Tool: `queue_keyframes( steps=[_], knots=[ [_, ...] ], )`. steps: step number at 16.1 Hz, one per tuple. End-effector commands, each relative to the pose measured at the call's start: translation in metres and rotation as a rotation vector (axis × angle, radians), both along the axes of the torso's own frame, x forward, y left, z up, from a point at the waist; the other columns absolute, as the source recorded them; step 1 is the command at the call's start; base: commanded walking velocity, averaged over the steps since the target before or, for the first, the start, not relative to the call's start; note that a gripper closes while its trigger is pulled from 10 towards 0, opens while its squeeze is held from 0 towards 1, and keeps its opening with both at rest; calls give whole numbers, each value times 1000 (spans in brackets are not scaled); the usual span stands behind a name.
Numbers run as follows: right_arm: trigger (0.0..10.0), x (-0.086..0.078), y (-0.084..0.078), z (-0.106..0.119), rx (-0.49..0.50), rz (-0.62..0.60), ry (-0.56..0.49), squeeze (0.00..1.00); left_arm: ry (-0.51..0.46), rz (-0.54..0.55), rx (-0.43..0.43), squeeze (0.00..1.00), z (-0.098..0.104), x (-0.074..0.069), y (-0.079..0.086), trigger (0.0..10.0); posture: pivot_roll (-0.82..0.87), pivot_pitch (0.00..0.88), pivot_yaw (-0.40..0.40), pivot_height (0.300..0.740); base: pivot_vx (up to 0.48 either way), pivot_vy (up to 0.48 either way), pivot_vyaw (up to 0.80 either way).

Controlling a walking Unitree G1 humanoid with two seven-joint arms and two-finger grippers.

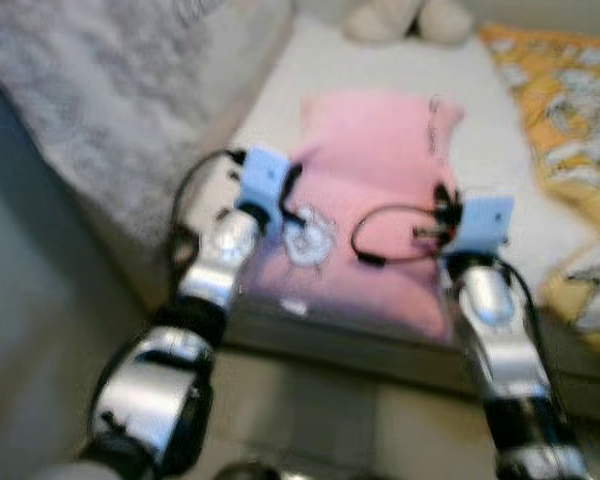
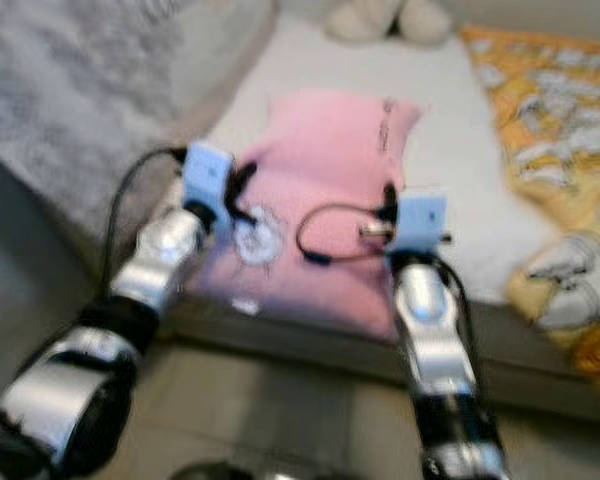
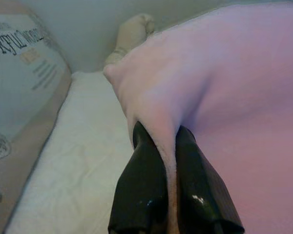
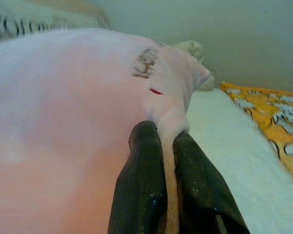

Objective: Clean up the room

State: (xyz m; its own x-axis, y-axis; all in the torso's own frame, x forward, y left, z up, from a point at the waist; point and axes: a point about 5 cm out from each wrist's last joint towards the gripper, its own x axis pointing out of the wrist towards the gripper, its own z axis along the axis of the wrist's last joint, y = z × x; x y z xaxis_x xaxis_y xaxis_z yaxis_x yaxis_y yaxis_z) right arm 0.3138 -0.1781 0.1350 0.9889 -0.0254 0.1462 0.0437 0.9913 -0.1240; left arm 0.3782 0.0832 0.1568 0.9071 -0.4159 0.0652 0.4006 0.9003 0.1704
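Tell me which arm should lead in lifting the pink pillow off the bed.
Neither alone; probably both together. The left end effector and the right end effector are each shut on a fold of the pink pillow, at opposite edges near the front of the bed, so an even lift seems best.

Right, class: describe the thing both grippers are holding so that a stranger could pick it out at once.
Start at the white-sheeted bed. On its near edge lies a soft pink fleece pillow, flanked by a grey patterned quilt and an orange printed quilt. It is the only pink pillow, pinched at each side by the left gripper and right gripper.
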Motion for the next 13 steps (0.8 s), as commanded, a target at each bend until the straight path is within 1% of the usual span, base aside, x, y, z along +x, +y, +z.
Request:
queue_keyframes(
  steps=[1, 2, 3, 7, 13],
  knots=[
    [10000, -2, -22, 7, -5, -93, -46, 0, -49, 102, -31, 0, 12, 6, 24, 10000, 27, 0, -8, 740, 0, 0, 0],
    [10000, -3, -22, 6, -11, -93, -50, 0, -81, 117, -48, 0, 17, 6, 27, 10000, 27, 0, -8, 740, 446, 0, 0],
    [10000, -3, -22, 7, -8, -94, -50, 0, -84, 123, -47, 0, 18, 7, 29, 10000, 27, 0, -9, 740, 458, 0, 0],
    [10000, 0, -24, 10, -11, -95, -60, 0, -85, 126, -35, 0, 20, 8, 28, 10000, 29, 0, -10, 740, 460, 0, 0],
    [10000, 1, -24, 10, -19, -87, -65, 0, -81, 146, -45, 0, 19, 8, 29, 10000, 27, 0, -16, 740, 461, 0, 0]
  ],
)
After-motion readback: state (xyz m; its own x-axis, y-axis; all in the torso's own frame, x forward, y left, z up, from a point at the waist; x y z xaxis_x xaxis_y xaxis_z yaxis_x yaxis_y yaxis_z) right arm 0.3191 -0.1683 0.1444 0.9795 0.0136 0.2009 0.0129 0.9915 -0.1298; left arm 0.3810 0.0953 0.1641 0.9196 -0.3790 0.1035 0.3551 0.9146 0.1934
